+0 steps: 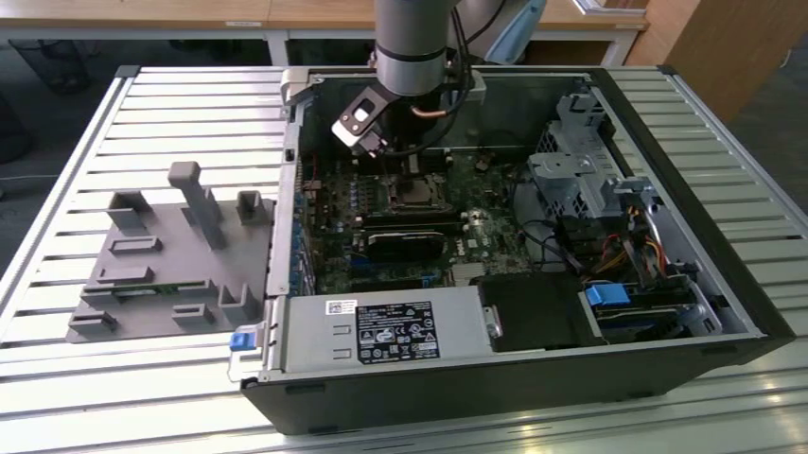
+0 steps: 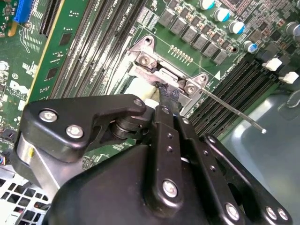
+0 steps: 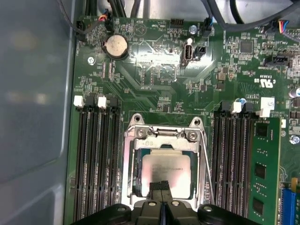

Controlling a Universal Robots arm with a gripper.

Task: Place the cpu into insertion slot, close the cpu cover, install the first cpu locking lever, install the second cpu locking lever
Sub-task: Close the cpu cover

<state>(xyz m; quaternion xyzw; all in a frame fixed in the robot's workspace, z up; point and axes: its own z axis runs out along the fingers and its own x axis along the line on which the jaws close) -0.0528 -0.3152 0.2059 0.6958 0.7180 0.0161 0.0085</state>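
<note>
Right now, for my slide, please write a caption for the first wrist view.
Shut end effector at the cpu, which shows through the window of the cpu cover on the motherboard.

Table (image 1: 151,104): pale metal slats running crosswise, with glare along the near edge.
Desk (image 1: 151,11): wooden top on white legs, behind the table.
Cabinet (image 1: 713,47): light wood, at the exterior view's right, far corner.
Floor (image 1: 781,132): dark grey, dull, beside the table.
</note>
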